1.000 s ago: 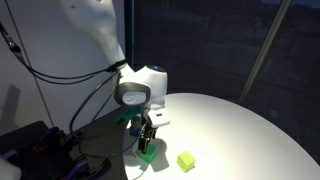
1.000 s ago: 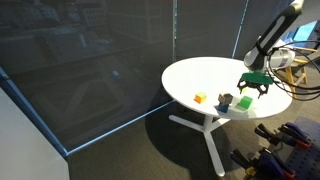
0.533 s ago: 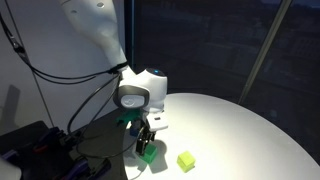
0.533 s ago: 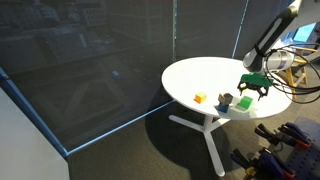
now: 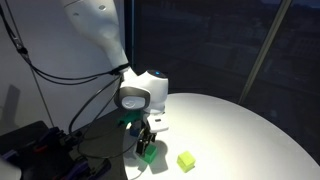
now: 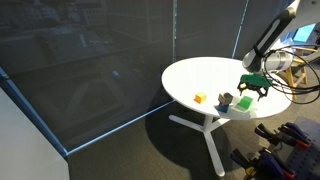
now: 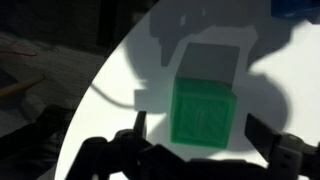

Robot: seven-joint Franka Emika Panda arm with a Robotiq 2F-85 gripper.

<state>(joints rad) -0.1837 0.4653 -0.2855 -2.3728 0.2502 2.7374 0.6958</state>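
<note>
Pincer [image 7: 200, 135] is wide open, nothing in it. In the wrist view the two fingers [image 7: 140, 125] stand on either side of a green cube [image 7: 205, 112] with a clear gap on each side, so no contact that I can see. The cube sits flat on the white round bench [image 7: 125, 75], pretty close to its curved edge, under the pincer's shadow. There's a bit of something blue [image 7: 297, 8] at the top right corner of that view, too cut off to say what it is.

In both exterior views the pincer [image 5: 146, 140] [image 6: 252, 92] hangs low over the bench [image 5: 240, 130] [image 6: 200, 75], pointing straight down at the green cube [image 5: 148, 153]. A yellow-green cube [image 5: 186, 160] lies near it on the bench, apart from it. A dark block [image 6: 225, 100] sits just beside the pincer's spot. The white arm [image 5: 95, 30] comes down from above, with black cables [image 5: 90, 100] trailing off it.
</note>
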